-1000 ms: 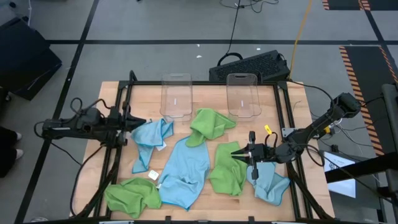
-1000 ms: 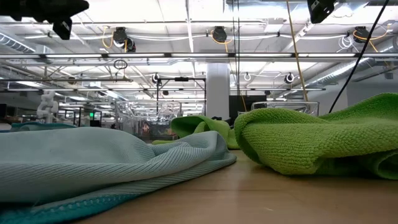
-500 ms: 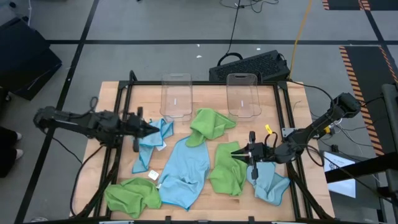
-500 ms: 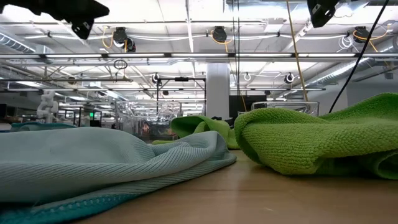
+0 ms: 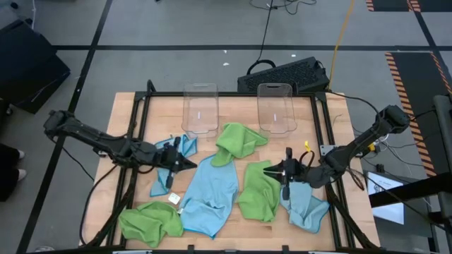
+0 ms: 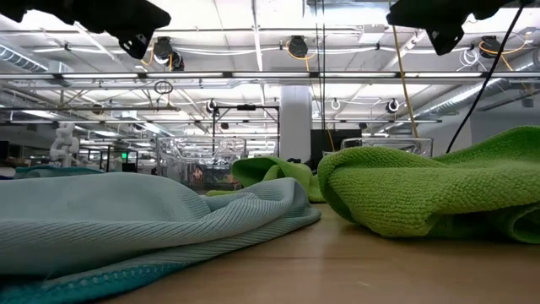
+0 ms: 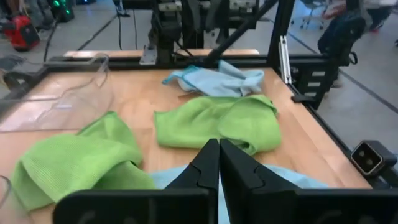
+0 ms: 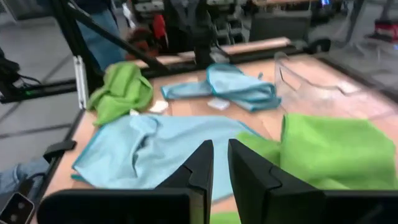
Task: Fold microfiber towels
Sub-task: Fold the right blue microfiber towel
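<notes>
Six towels are lying loose and crumpled across the counter, none folded yet. A big blue towel is sprawling near the middle, with a small blue one by its left corner and another blue one bunched at the right edge. Three green ones are sitting around them: one heaped in front of the two clear bins, one just right of the big blue towel, and one wadded at the near left corner.

The left gripper is hovering over the small blue towel with its fingers pressed together, holding nothing. The right gripper is hanging above the green towel on the right; its fingers are standing only a slit apart, and nothing is caught between them.

These cloths are looking light, limp and a bit plush. I would expect one to drape and sag the moment it is lifted, and to drag its neighbour wherever two are overlapping. They are not fragile, so a firm pinch should do no harm. The best hold is probably a corner or a hemmed edge, with each gripper taking one corner so the cloth hangs flat. Pinching a heap's middle would likely just gather more wrinkles.
</notes>
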